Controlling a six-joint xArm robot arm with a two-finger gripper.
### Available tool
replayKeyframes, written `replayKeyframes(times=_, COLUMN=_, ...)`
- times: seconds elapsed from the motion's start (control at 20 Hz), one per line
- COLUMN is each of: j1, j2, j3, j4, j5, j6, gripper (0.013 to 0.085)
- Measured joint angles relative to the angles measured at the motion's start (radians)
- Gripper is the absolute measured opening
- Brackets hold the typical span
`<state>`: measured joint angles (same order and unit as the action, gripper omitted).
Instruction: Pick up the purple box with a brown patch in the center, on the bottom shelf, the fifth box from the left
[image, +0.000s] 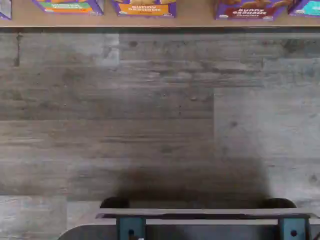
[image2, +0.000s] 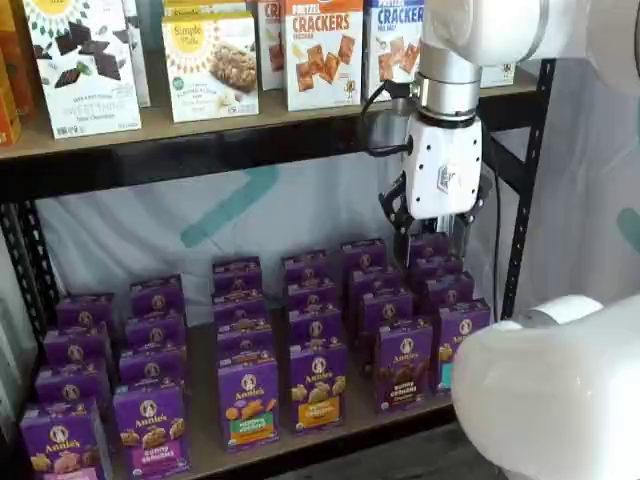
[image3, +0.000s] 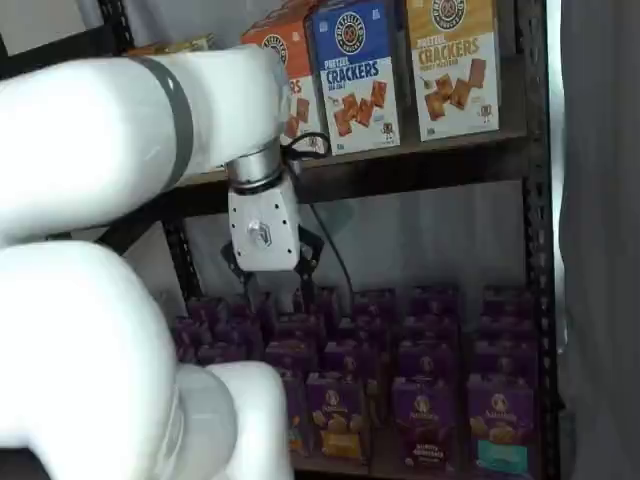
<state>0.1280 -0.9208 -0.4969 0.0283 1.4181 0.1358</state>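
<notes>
The purple box (image2: 405, 362) with the brown cookie patch stands upright at the front of the bottom shelf (image2: 205, 448), second column from the rack's right post in a shelf view, with identical cartons lined up close behind it. A purple carton with an orange-yellow patch (image2: 317, 385) sits just beside it on one side and one with a teal patch (image2: 458, 342) on the other, leaving only narrow gaps. The gripper (image2: 432, 238) hangs well above and behind the front row, under the upper shelf (image2: 200, 150); its black fingers are seen against dark cartons, spread wide apart. The wrist view shows mostly grey plank floor (image: 160, 115), with the shelf edge and the box fronts only at the margin. The likely trouble from here is a descent into the wrong column, since the neighbours differ only by patch colour, or a finger catching an adjacent carton and tipping the row. The arm's bulky white link (image2: 545, 390) also screens part of the shelf, hiding any late drift.
</notes>
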Motion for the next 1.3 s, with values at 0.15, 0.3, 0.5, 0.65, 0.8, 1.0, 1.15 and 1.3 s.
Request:
replayKeyframes(times=0.15, j1=-0.038, j2=-0.027, j3=0.022, j4=0.07, j5=-0.033, j6=-0.05, gripper=0.085)
replayKeyframes(times=0.3, j1=-0.039, j2=-0.027, j3=0.022, j4=0.067, j5=-0.033, j6=-0.051, gripper=0.085)
replayKeyframes(times=0.5, j1=-0.026, j2=-0.006, j3=0.015, j4=0.035, j5=-0.017, j6=-0.032, gripper=0.085)
replayKeyframes(times=0.65, j1=-0.019, j2=0.014, j3=0.022, j4=0.022, j5=-0.023, j6=-0.024, gripper=0.085)
replayKeyframes(times=0.8, j1=-0.005, j2=0.036, j3=0.043, j4=-0.001, j5=-0.063, j6=-0.007, gripper=0.085)
replayKeyframes(times=1.0, j1=-0.005, j2=0.067, j3=0.062, j4=-0.012, j5=-0.121, j6=-0.004, gripper=0.085)
replayKeyframes(times=1.15, j1=-0.006, j2=0.096, j3=0.073, j4=-0.01, j5=-0.165, j6=-0.007, gripper=0.085)
replayKeyframes(times=1.3, j1=-0.002, j2=0.133, j3=0.081, j4=-0.019, j5=-0.21, j6=-0.001, gripper=0.085)
